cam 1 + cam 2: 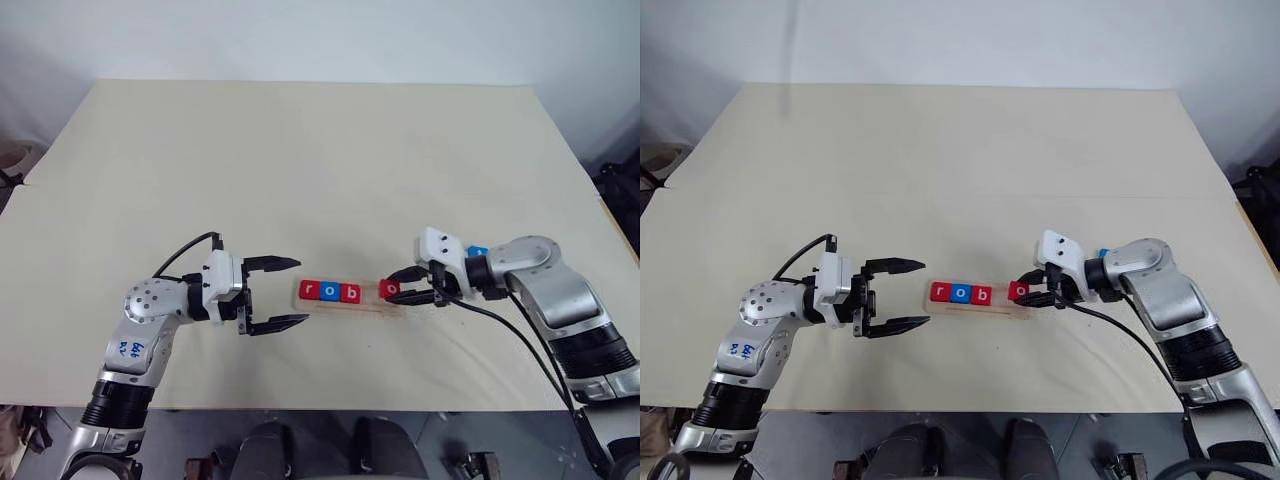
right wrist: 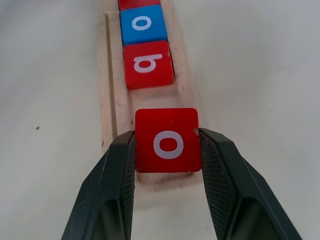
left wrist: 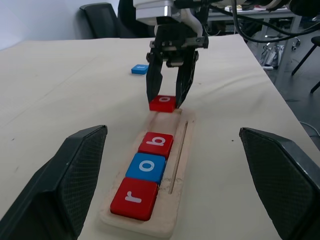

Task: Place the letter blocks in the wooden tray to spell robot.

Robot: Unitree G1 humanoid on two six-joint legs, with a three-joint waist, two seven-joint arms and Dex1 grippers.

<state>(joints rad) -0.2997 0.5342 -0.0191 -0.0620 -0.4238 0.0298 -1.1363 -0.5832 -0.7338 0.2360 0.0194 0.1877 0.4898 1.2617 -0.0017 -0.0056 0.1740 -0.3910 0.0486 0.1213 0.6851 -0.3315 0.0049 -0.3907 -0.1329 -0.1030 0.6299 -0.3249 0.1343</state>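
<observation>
Over the right end of the wooden tray point(image 1: 385, 305), the right claw point(image 2: 168, 145) is clamped on a red "o" block point(image 2: 168, 140), one finger on each side edge. Three blocks already lie in the tray from its left end: a red "r" block point(image 3: 135, 198), a blue "o" block point(image 3: 146, 167) and a red "b" block point(image 3: 156, 144), touching one another in a row. A bare stretch of tray separates the "b" from the held block. A blue block point(image 3: 139, 69), presumably the "t", lies on the worktop point(image 1: 300, 160) beyond the right arm.

To do this step well, I judge the held block should come down flat and square to the tray walls, landing just beside the "b" so room for one more block is kept at the right end. Releasing only once it rests on the wood would avoid a tilt or a bounce.

The left claw point(image 1: 275, 295) hangs just left of the tray, fingers wide apart, gripping nothing.
</observation>
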